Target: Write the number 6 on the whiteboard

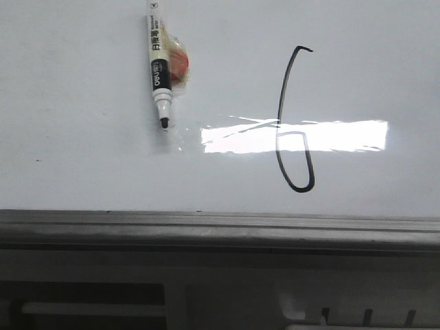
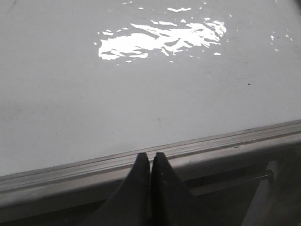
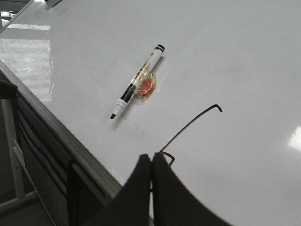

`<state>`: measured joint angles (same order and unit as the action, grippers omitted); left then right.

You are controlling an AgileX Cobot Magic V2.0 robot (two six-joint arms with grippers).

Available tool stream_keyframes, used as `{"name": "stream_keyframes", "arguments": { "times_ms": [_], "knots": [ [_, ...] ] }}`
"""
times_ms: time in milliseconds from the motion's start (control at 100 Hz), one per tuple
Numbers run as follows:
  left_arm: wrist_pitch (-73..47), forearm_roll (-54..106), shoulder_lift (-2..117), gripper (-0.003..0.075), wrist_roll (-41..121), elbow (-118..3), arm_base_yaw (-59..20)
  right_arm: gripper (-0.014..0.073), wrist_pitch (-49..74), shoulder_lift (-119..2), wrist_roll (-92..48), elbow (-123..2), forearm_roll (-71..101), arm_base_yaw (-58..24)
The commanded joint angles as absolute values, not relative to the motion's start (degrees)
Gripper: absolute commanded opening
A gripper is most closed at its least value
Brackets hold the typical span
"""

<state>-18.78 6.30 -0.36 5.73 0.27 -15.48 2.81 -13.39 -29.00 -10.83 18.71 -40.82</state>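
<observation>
Directly beyond the tips of the right claw (image 3: 151, 162), the thin black marker-drawn number 6 (image 1: 294, 124) lies on the large glossy white whiteboard (image 1: 82, 172). In the right wrist view the lower part of the figure is hidden behind the dark fingers; its long stem runs away from the claw and ends in a short hooked top. The two fingers of the right claw are pressed together, with nothing seen between them.

Farther from the right claw, off to one side of the figure, an uncapped white-barrelled marker pen with black bands (image 1: 159, 65) lies flat on the board, well apart from the figure. A small orange-red object in clear wrapping (image 1: 180, 65) touches the pen's barrel.

The left claw (image 2: 150, 162) is likewise closed, fingers together and empty. Its tips sit over the grey metal rail (image 2: 221, 141) edging the board; bare white surface with a bright glare patch (image 2: 160, 37) lies beyond them. The number 6 does not appear in the left wrist view.
</observation>
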Motion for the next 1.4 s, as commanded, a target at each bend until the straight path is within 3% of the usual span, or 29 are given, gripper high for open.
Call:
{"name": "stream_keyframes", "arguments": {
  "times_ms": [0,130,270,460,690,870,1390],
  "knots": [
    [-15.89,6.46,-2.08,-0.0019,5.11,2.79,-15.30,-0.0064,-2.20,-13.76,-29.09,-10.92,18.74,-40.43],
    [-15.89,6.46,-2.08,-0.0019,5.11,2.79,-15.30,-0.0064,-12.44,-13.76,-28.31,-5.21,18.74,-38.66],
    [-15.89,6.46,-2.08,-0.0019,5.11,2.79,-15.30,-0.0064,-18.60,-13.65,-20.10,0.86,13.99,-30.00],
    [-15.89,6.46,-2.08,-0.0019,5.11,2.79,-15.30,-0.0064,-9.79,-12.05,2.80,2.24,-7.14,-12.73],
    [-15.89,6.46,-2.08,-0.0019,5.11,2.79,-15.30,-0.0064,7.60,-3.53,3.42,2.24,-7.25,-2.87],
    [-15.89,6.46,-2.08,-0.0019,5.11,2.79,-15.30,-0.0064,18.37,1.19,3.42,2.24,-7.25,-0.77],
    [-15.89,6.46,-2.08,-0.0019,5.11,2.79,-15.30,-0.0064,17.81,1.68,3.42,2.24,-7.25,-0.77]
  ]
}}
